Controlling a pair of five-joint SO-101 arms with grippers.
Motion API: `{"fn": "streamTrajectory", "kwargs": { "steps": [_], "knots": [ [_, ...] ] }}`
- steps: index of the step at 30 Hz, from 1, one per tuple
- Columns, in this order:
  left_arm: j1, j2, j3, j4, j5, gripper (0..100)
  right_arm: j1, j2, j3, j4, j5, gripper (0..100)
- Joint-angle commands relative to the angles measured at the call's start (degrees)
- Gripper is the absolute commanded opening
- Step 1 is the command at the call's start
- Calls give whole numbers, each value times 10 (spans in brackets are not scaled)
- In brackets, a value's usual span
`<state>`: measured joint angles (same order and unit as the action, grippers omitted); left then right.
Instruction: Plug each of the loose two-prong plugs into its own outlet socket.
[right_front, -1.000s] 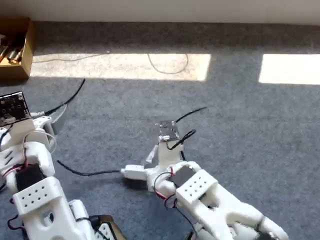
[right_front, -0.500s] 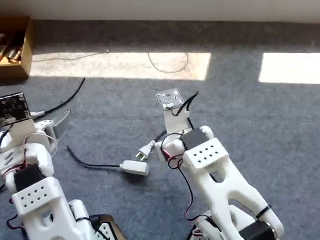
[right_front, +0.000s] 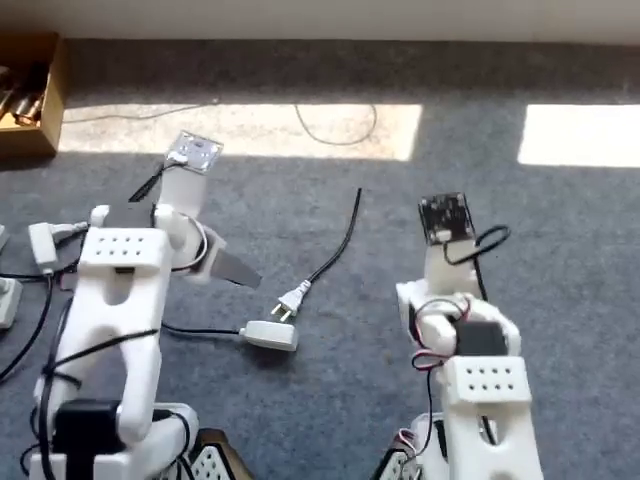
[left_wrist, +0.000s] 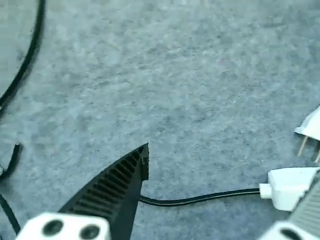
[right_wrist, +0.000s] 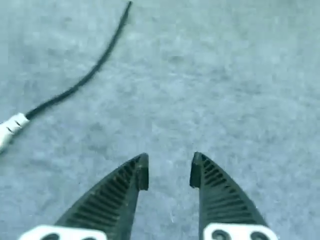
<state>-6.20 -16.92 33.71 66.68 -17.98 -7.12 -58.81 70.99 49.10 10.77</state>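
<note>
1. Lying under both of your grippers is the grey carpet (right_front: 520, 230), with two sunlit patches beyond them.
2. Your left gripper (right_front: 225, 265) hangs low over the carpet, jaws spread wide with nothing held between them.
3. Your right gripper (right_wrist: 168, 172) is parted by a narrow gap and holds nothing.
4. The white outlet socket (right_front: 268, 336) lies flat just beside your left gripper, on the side toward your right arm. In the left wrist view it sits next to the far finger, and its black cord (left_wrist: 200, 198) runs across the carpet between the two fingers.
5. The two-prong plug (right_front: 291, 301) rests unplugged just past the socket from your left gripper, with its prongs aimed at the socket across a small gap. Its black lead (right_front: 340, 240) trails away ahead of your right gripper, off to one side and well apart from the fingertips.
</note>
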Motion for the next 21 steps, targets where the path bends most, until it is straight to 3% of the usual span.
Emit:
{"fn": "streamTrajectory", "kwargs": {
  "steps": [1,9,16,21],
  "knots": [
    [54,70,-56,19,-11,460,30,-128,140,-15,21,160],
    [64,133,17,-35,-1,460,40,-226,175,-15,21,160],
    [21,55,178,-108,-76,434,39,-138,137,-14,18,160],
    [-38,-63,223,-108,-91,436,37,-26,68,-14,18,160]
  ]
}}
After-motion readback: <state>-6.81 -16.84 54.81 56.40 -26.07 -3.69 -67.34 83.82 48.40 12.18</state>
